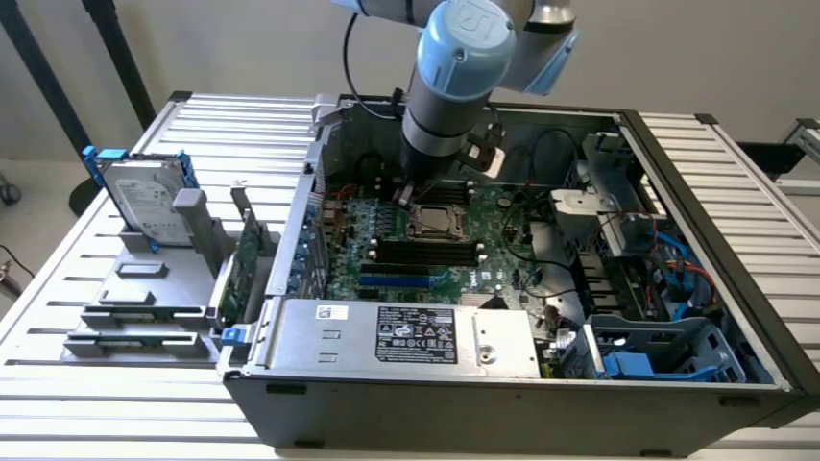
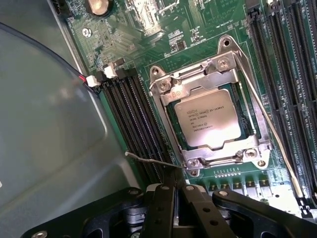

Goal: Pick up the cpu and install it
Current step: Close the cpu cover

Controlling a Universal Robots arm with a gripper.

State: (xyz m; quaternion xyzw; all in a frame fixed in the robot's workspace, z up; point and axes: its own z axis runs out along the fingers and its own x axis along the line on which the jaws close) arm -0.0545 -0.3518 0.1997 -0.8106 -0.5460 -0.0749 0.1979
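Observation:
The cpu (image 2: 208, 118), a small square chip with a silver-grey top, lies flat in the motherboard socket (image 2: 171, 82) under its metal frame. In the exterior view the cpu (image 1: 440, 218) sits mid-board inside the open computer case (image 1: 513, 394). My gripper (image 2: 176, 191) is shut, with nothing visibly held. Its tips are just beside the socket's corner, where the end of a thin wire lever (image 2: 148, 161) reaches them. In the exterior view the gripper (image 1: 410, 195) hangs at a slant just over the socket's edge.
Black memory slots (image 2: 131, 119) flank the socket, and a second wire lever (image 2: 272, 134) runs along its other side. A hard drive with blue rails (image 1: 141, 197) and a green card (image 1: 250, 254) stand in holders at the exterior view's left. A power supply (image 1: 403, 336) fills the case front.

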